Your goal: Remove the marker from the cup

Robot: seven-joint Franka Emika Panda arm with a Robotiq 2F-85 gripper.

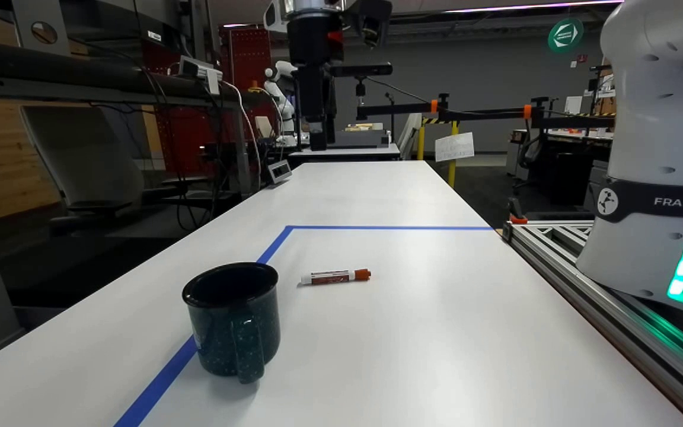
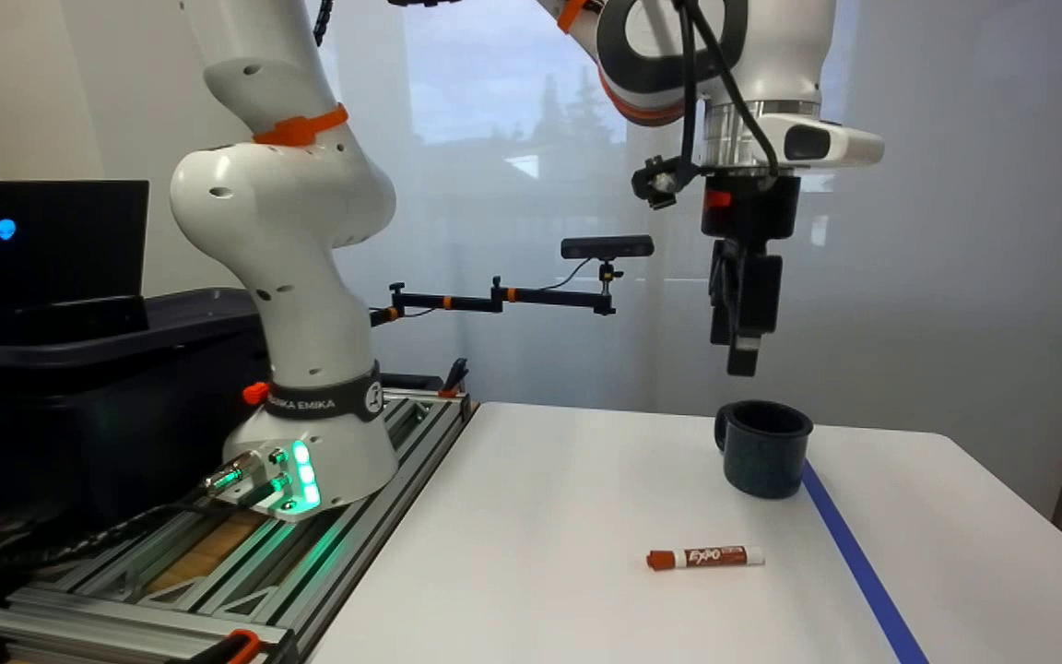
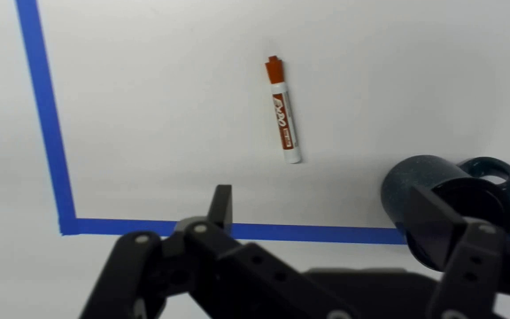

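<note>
The marker (image 1: 337, 277) lies flat on the table, outside the cup. It has a white body with a red-brown label and an orange-red cap; it also shows in an exterior view (image 2: 706, 557) and in the wrist view (image 3: 285, 116). The dark teal cup (image 1: 241, 332) stands upright beside it, also in an exterior view (image 2: 764, 461) and the wrist view (image 3: 410, 181). The bottom of its dark interior is hidden. My gripper (image 3: 319, 192) is open and empty, fingers wide apart. It is above the table, apart from both things, also in both exterior views (image 1: 319, 139) (image 2: 743, 355).
Blue tape (image 3: 126, 226) marks lines on the white table (image 1: 436, 356); the cup stands on one line. The robot's base (image 1: 656, 255) is mounted on a metal rail frame beside the table. A camera on a black arm (image 2: 607, 247) stands behind. A small grey device (image 1: 280, 171) is at the table's edge.
</note>
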